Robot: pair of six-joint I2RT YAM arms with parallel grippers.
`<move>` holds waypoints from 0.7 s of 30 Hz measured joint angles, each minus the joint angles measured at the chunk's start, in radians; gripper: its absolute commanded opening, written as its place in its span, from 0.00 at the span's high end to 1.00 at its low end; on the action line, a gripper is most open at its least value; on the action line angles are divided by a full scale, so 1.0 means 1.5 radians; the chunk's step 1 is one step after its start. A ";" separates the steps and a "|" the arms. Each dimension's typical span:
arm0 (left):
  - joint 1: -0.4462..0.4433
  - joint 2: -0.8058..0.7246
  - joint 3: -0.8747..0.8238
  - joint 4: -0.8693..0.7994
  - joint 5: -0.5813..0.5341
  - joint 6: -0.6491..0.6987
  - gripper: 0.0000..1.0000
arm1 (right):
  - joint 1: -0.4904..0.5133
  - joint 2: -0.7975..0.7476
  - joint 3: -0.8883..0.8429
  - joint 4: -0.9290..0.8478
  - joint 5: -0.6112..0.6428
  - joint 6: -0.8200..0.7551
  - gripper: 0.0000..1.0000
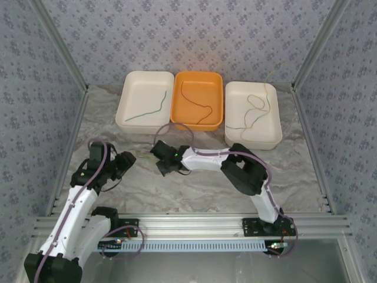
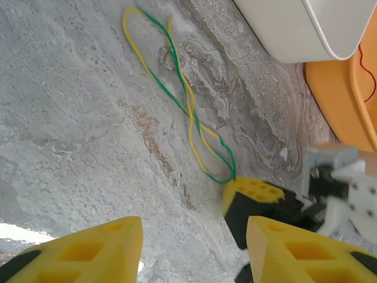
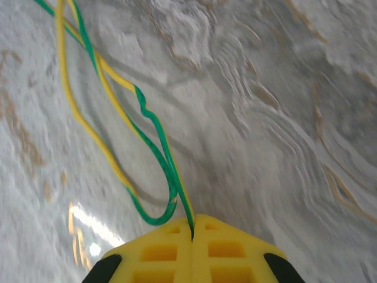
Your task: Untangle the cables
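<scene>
A green-and-yellow cable [image 2: 136, 50] lies looped and twisted on the marble table, faint in the top view [image 1: 143, 154]. My right gripper [image 3: 192, 227] is shut on it where its strands run into its closed yellow fingertips; a green-and-yellow strand [image 3: 156, 141] loops just ahead of the tips and another runs beside it. In the left wrist view the right gripper [image 2: 253, 191] pinches the near end of the cable. My left gripper [image 2: 194, 253] stands open just short of that end, with nothing between its fingers.
Three trays line the back: a white tray [image 1: 132, 112] with a dark green wire, an orange tray [image 1: 217, 103] with a dark red wire, and a white tray [image 1: 275, 127] with thin tangled wires. Both grippers [image 1: 156, 154] [image 1: 126, 160] sit close together at mid-table.
</scene>
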 measured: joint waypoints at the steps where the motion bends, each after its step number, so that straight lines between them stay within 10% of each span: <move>1: 0.000 -0.002 0.000 0.000 0.002 0.000 0.47 | 0.000 -0.024 -0.023 0.004 0.002 0.001 1.00; 11: -0.010 -0.007 0.009 0.038 0.061 -0.023 0.55 | -0.007 -0.222 -0.127 0.083 0.013 0.007 1.00; 21: -0.156 0.021 -0.025 0.232 0.077 -0.091 0.51 | -0.060 -0.247 -0.148 0.090 -0.078 0.059 1.00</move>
